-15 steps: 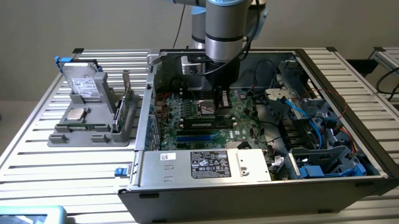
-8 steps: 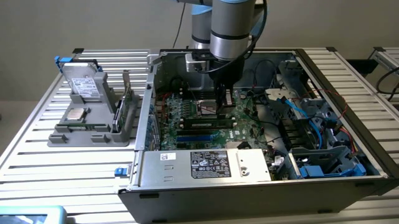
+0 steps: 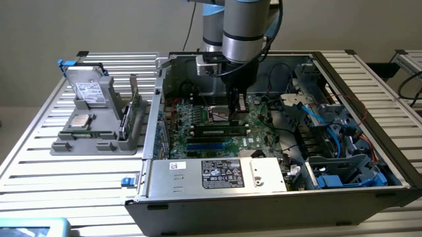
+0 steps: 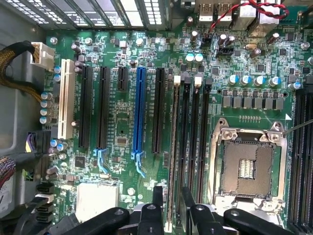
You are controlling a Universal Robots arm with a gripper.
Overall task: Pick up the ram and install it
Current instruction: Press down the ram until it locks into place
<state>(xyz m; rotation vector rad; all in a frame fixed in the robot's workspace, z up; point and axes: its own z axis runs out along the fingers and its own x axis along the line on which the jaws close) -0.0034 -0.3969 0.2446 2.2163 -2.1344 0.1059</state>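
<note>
Ram (image 3: 221, 132) (image 4: 172, 147) stands edge-up in the motherboard's (image 4: 122, 122) outermost memory slot, beside the CPU socket (image 4: 247, 169), so your pick-up looks done. The gripper (image 3: 236, 106) (image 4: 172, 205) hovers above, half-open, gripping nothing. You cannot tell if the ram is fully latched.

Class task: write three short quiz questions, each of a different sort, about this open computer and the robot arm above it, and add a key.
1. Multiple choice: the gripper hangs over A) the motherboard, B) a keyboard, C) a bare tabletop.
2. True or false: the ram stands between the blue slot and the bare processor socket.
3. Fill in: the hard drive sits on a rack ___ the computer case.
Key: 1 A; 2 true; 3 outside.
</note>
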